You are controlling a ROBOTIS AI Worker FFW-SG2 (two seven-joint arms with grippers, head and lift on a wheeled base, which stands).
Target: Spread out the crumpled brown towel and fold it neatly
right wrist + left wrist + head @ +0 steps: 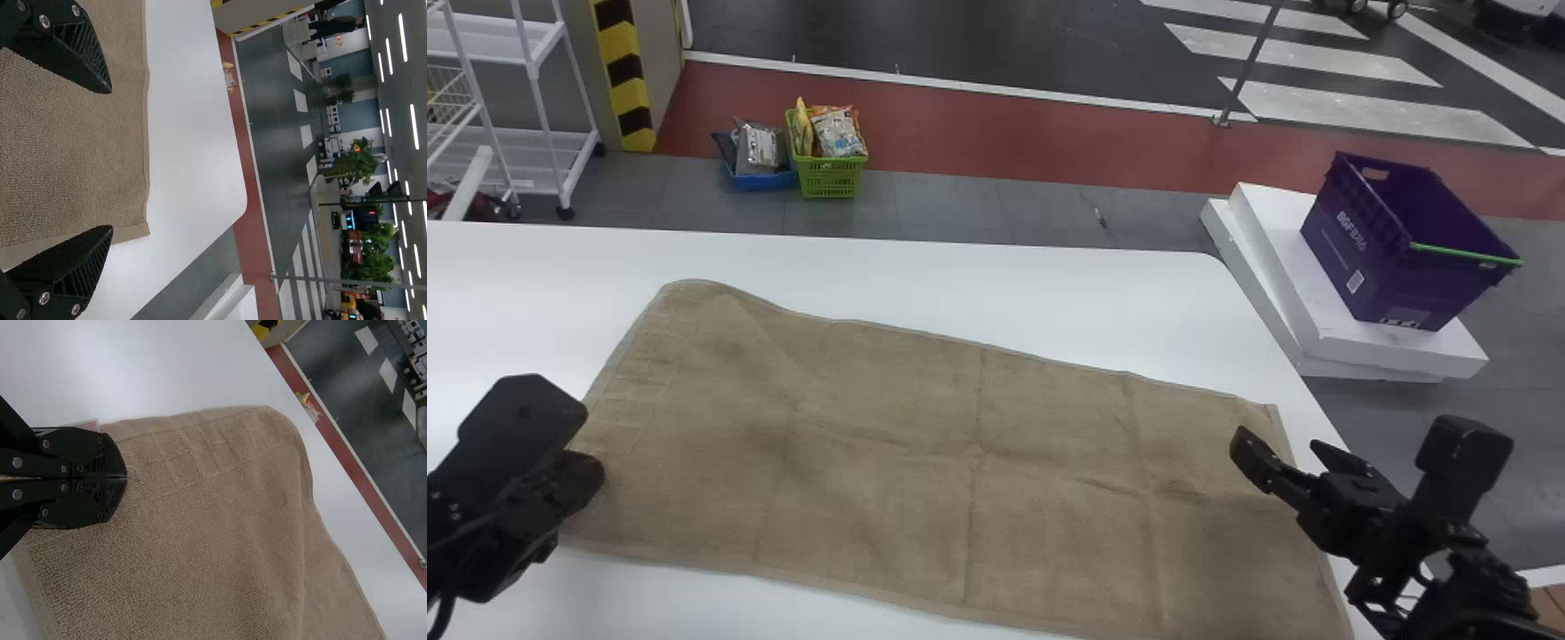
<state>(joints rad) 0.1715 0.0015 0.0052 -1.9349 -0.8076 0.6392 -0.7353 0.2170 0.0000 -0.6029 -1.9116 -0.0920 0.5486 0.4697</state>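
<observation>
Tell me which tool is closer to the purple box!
Right. The right tool is over the end of the towel nearest the box; the left tool is over the end farthest from it.

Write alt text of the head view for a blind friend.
A creased brown towel lies spread across a white table, the robot's left arm and right arm at its ends; a purple crate sits beyond the table.

Matte black arms, pale round screws (one thin dark cable).
</observation>
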